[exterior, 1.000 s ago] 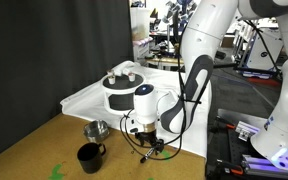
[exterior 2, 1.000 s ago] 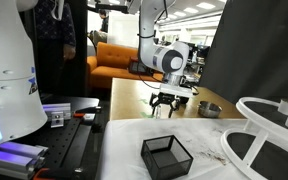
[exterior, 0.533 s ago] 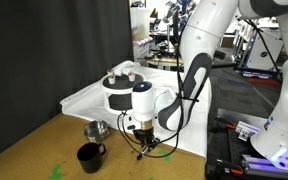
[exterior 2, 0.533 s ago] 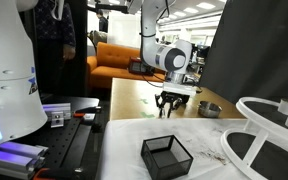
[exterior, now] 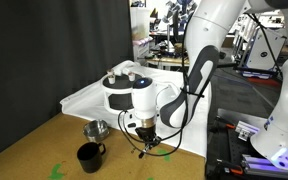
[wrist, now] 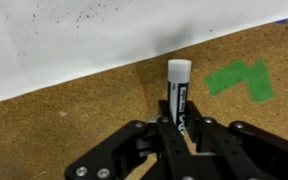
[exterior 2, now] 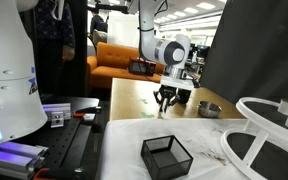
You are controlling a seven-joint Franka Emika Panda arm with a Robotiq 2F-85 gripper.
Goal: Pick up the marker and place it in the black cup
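The gripper (wrist: 180, 128) is clenched on the marker (wrist: 178, 95). In the wrist view its two fingers press the dark body from both sides, and the whitish end sticks out ahead of them, toward the white cloth. I think it is held lengthwise like this so that it can go end first into a narrow mouth. The black cup (exterior: 89, 156) stands on the same table, near the gripper but apart from it, just beside a silver cup (exterior: 97, 130). In my judgement, carrying the marker over the black cup is the step not yet done.
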